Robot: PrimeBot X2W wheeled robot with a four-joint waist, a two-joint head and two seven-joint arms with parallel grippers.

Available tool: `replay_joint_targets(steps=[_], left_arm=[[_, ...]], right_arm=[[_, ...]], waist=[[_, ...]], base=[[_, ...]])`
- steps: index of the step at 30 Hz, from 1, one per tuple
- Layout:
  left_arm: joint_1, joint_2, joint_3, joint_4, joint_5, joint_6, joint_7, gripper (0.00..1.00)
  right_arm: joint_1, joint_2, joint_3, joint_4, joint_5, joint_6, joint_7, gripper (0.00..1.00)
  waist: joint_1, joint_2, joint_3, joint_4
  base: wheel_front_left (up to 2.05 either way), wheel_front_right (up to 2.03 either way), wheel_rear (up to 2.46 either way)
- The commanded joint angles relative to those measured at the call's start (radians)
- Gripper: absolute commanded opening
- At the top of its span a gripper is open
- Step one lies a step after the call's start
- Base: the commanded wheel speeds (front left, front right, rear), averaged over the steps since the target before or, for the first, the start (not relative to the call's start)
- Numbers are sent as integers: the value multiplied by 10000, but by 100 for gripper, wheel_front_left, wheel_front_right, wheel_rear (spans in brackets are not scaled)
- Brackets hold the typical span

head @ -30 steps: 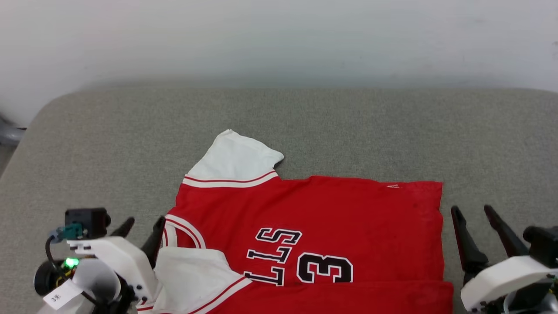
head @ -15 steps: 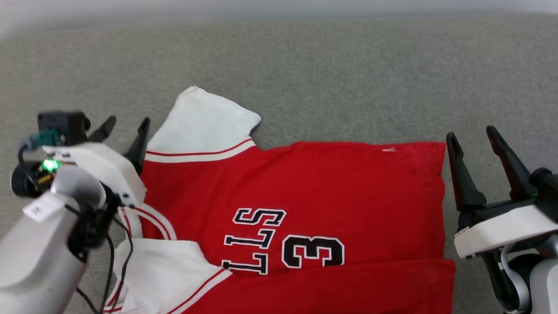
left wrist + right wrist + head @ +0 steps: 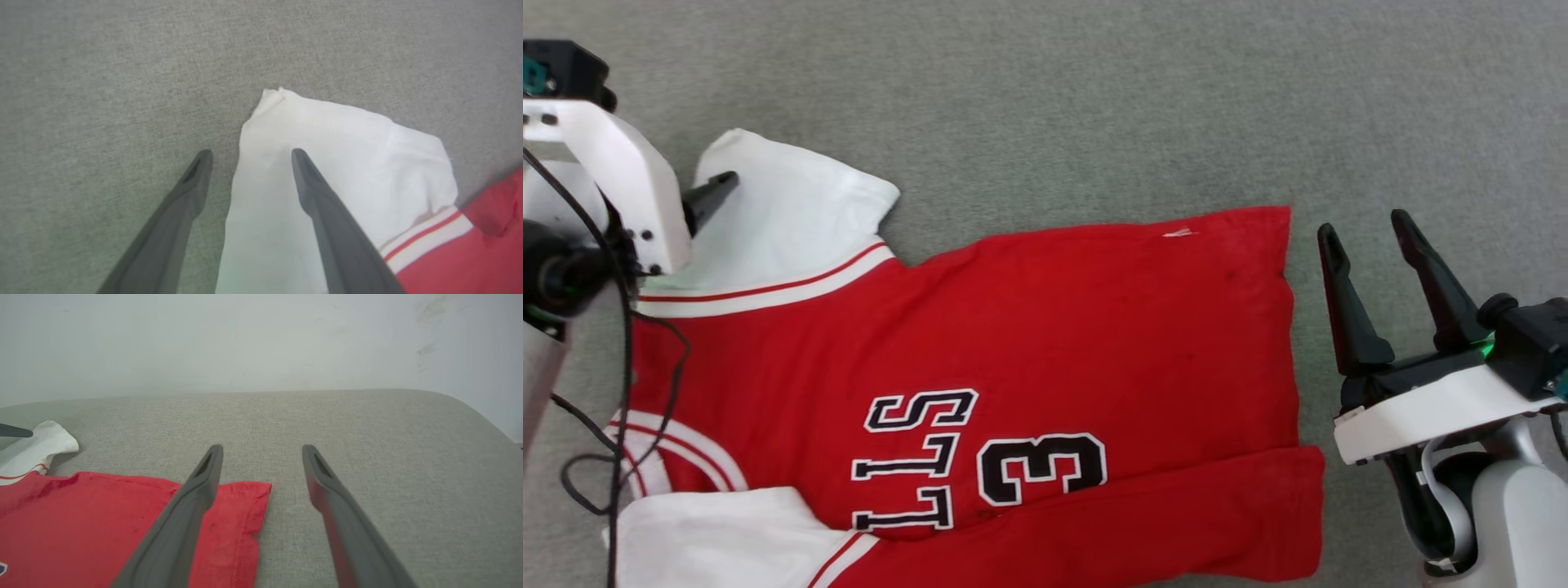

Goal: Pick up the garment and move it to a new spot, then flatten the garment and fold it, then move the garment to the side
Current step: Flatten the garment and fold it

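Note:
The garment (image 3: 1054, 327) is a red jersey lying flat on the grey cushion, collar to the left and hem to the right. Black lettering and a 3 show on its chest, and its near edge is folded over. My left gripper (image 3: 251, 153) is open and hovers over the far white sleeve (image 3: 347, 147). One finger is above the sleeve and the other above the cushion beside it. In the head view one of its fingers (image 3: 712, 196) shows over that sleeve. My right gripper (image 3: 1364, 222) is open with nothing between its fingers, just right of the hem's far corner (image 3: 245, 498).
The grey cushion (image 3: 1054, 98) stretches well beyond the jersey on the far side. A pale wall (image 3: 245, 343) rises behind it. The cushion's rounded right corner (image 3: 470, 412) shows in the right wrist view. Loose black cables (image 3: 621, 392) from my left arm hang over the jersey's shoulder.
The head camera has tilted down, so the whole picture has shifted. My left gripper has moved from beside the collar out over the far white sleeve. The right gripper stays beside the hem.

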Motion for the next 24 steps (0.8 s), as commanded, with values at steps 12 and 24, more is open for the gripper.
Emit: replay_joint_targets(steps=[12, 24], left_arm=[[-302, -105, -966, 442, -455, 274, 3262, 0], [-688, -59, -703, 59, -181, 272, 2360, 0]], right_arm=[[-242, 210, -146, 728, 395, -8, -435, 100], [-1234, -817, -121, 2255, 1909, -8, 1309, 100]], waist=[[-2, 0, 576, -786], [-2, 0, 247, -376]], base=[[0, 0, 0], [0, 0, 0]])
